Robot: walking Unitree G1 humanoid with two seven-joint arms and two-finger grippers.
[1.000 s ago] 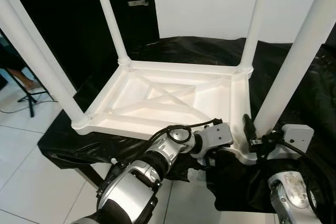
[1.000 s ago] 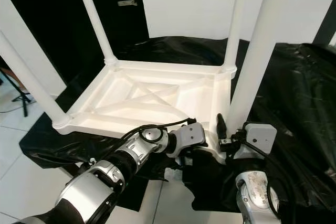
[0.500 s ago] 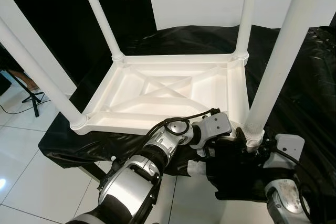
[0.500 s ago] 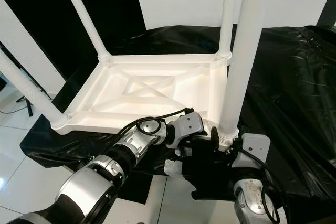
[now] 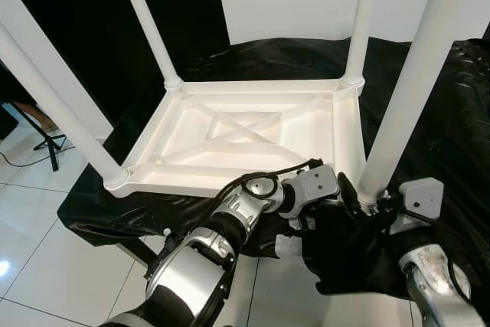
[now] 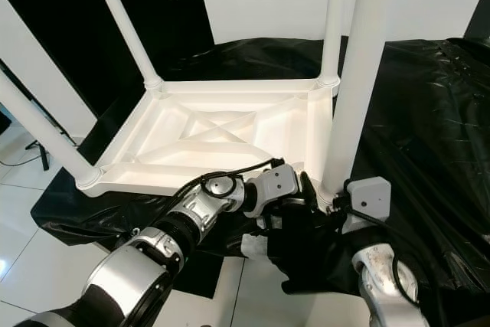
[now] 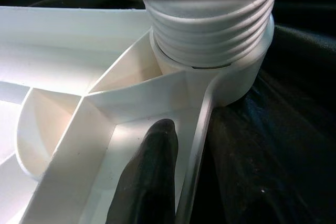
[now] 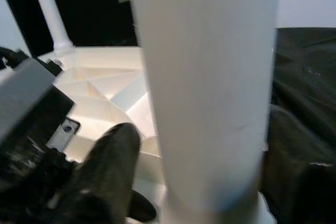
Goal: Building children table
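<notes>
Tabletop (image 5: 245, 139) lies upside down on black sheeting (image 5: 429, 112), ribbed underside up, with three legs standing in its far and left corners. Fourth leg (image 5: 409, 89) stands at the near right corner, its threaded end (image 7: 210, 30) partly seated in the socket (image 7: 236, 77). Right gripper (image 5: 360, 203) is open around this leg just above the tabletop. Left gripper (image 5: 310, 216) sits at the same corner, one finger (image 7: 149, 177) resting inside the rim; whether it is apart or together cannot be told.
</notes>
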